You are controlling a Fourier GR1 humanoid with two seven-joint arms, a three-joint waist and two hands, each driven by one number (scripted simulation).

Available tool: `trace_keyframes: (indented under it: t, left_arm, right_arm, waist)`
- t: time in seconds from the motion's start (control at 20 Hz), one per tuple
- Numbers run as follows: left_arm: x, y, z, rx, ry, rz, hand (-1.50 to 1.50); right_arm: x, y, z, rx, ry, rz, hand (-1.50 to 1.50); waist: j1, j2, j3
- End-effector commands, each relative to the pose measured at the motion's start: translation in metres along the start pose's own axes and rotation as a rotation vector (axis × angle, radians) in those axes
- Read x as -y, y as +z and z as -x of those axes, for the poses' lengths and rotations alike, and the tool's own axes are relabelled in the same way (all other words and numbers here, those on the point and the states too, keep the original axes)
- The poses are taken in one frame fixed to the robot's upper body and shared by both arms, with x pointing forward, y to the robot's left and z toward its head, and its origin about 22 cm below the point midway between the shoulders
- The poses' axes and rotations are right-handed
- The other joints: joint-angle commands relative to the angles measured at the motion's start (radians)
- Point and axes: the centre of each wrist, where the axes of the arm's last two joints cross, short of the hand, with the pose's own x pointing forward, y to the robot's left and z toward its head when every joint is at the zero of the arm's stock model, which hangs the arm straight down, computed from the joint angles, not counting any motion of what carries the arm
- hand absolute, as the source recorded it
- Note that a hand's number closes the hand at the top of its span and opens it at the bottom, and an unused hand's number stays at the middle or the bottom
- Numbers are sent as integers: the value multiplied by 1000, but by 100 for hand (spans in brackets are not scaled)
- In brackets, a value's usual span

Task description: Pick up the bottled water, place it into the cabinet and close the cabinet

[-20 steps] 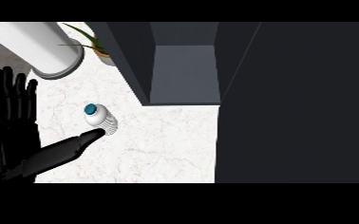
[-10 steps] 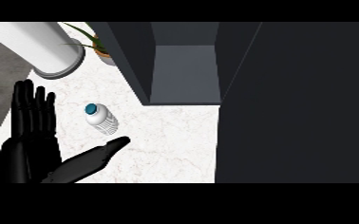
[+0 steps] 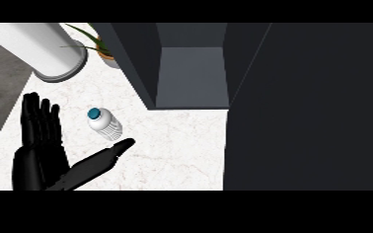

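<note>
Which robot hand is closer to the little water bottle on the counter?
Left, and it is the only robot hand in view. The left robot hand is open, its fingers left of the water bottle and its thumb tip just below it. The right robot hand does not show.

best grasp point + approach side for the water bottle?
Grip the bottled water round its ribbed body, below the teal cap, probably from its left: it stands upright on the counter, and the open hand is already beside it, thumb reaching under it.
</note>
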Motion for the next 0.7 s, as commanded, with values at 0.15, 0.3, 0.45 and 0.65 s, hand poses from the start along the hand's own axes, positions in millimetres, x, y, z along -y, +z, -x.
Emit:
trace_keyframes:
  t: [0.15, 0.3, 0.45, 0.65]
  left_arm:
    - [-11, 3, 49, -42, -68, -88, -150]
    - [-25, -11, 59, -76, -42, -80, -150]
    - [-38, -10, 93, -88, -37, -84, -150]
    - [-27, -26, 117, -93, -41, -98, -150]
  right_arm:
    - [-5, 22, -25, 38, -7, -4, -150]
    - [-2, 30, -34, 25, -1, -11, -150]
    - [-3, 22, -13, 46, 8, 16, -150]
    - [-9, 34, -36, 51, 13, -15, -150]
  waist:
    - [-4, -1, -1]
    - [-7, -1, -1]
    - [0, 1, -1]
    - [-12, 1, -1]
